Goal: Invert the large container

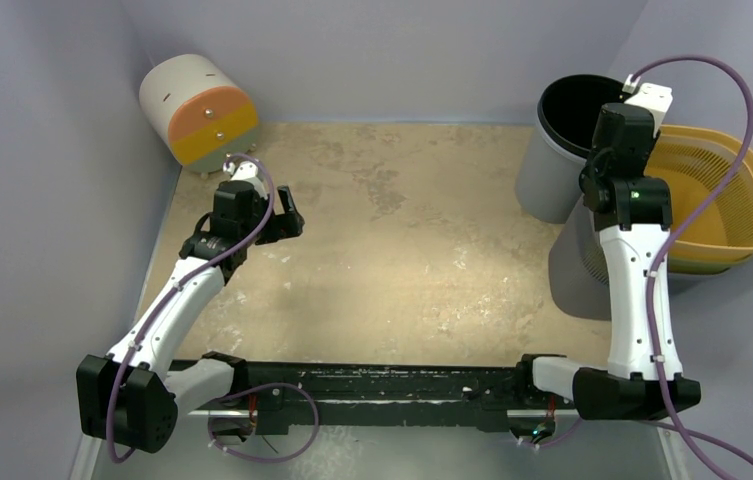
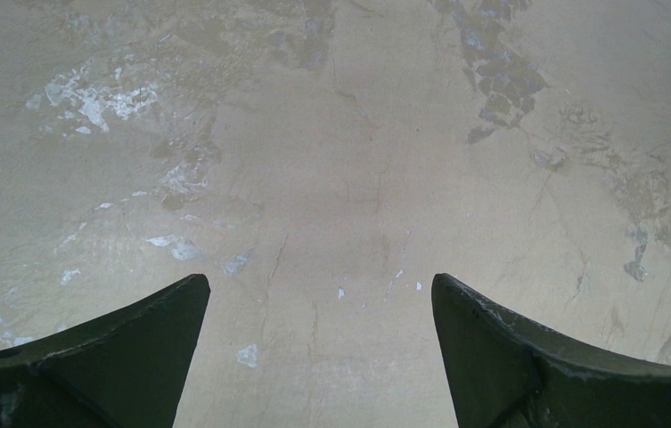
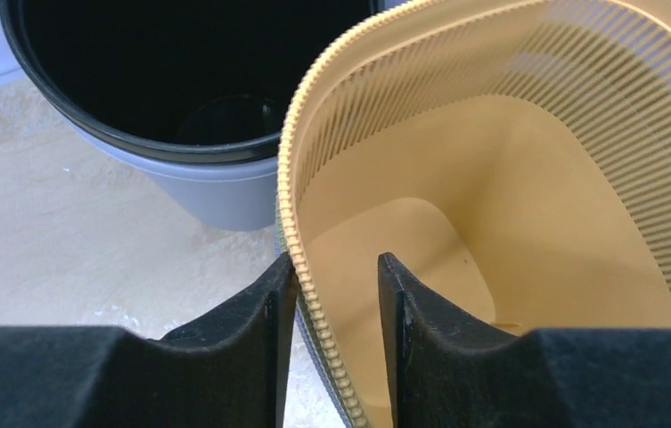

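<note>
Scuffed beige tabletop; grasp step on large container.
Yellow, slatted, upright, just right of grey bin. Right gripper astride rim nearest bin, jaws narrowed, not yet pinching. Left gripper spread wide, well left of bin. Next, likely: clamp rim, lift, roll over.

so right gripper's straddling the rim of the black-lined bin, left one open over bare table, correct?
Not quite. The right wrist view shows the right gripper straddling the rim of the yellow basket; the black-lined bin stands beside it. The left gripper is open over bare table.
</note>
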`<act>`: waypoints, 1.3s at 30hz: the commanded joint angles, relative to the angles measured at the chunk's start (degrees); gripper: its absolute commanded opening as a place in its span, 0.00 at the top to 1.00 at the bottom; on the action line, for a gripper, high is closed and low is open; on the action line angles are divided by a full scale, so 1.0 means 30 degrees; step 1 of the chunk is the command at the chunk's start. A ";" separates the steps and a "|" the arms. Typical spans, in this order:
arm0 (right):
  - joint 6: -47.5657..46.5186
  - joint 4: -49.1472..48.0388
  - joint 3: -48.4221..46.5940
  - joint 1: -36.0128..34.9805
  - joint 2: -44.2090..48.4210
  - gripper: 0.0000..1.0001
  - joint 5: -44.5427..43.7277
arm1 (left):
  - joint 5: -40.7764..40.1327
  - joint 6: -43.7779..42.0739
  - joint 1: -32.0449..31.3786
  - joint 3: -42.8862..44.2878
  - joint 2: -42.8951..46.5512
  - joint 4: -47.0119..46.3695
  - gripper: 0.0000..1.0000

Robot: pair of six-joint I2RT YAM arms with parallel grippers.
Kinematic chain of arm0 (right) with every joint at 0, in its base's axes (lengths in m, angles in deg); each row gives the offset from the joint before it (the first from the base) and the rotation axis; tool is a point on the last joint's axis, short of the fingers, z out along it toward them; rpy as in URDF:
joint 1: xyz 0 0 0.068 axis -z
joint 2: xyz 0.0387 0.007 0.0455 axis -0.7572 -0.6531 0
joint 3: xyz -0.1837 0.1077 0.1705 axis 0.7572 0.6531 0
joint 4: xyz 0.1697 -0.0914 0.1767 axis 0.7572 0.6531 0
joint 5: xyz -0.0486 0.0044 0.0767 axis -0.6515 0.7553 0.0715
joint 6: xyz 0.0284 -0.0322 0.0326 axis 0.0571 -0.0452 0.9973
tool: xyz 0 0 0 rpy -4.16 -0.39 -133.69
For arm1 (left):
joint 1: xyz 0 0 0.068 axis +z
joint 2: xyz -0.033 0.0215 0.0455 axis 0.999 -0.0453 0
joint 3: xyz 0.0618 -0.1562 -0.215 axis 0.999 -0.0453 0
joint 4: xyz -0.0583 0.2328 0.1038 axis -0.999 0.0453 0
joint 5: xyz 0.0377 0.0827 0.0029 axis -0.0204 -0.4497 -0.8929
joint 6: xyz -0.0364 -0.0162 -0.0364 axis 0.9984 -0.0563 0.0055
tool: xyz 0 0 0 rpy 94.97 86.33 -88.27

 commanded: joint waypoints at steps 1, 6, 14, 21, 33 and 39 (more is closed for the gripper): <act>0.0595 0.0522 0.0487 0.0048 -0.0291 0.68 0.0620 | -0.0209 -0.0236 -0.0086 -0.0033 0.0415 -0.0274 0.08; 0.0428 0.0767 -0.0182 0.0073 -0.0383 1.00 0.0555 | -0.0311 -0.0266 -0.0086 -0.0168 0.0478 -0.0246 0.08; 0.0026 0.3992 -0.8305 0.0064 -0.2381 1.00 0.0543 | -0.0291 -0.0155 -0.0086 -0.0082 0.0456 -0.0308 0.08; 0.1456 0.5502 -1.3832 0.0050 -0.4054 1.00 0.2671 | -0.0204 -0.0147 -0.0086 -0.0108 0.0522 -0.0296 0.08; 0.1889 0.1504 -1.3864 0.0050 -0.1121 1.00 0.3619 | -0.0328 -0.0402 -0.0085 -0.0120 0.0598 -0.0067 0.08; 0.1508 -0.0002 -1.6051 0.0058 -0.0686 1.00 0.4465 | -0.0281 -0.0321 -0.0086 -0.0077 0.0634 -0.0055 0.08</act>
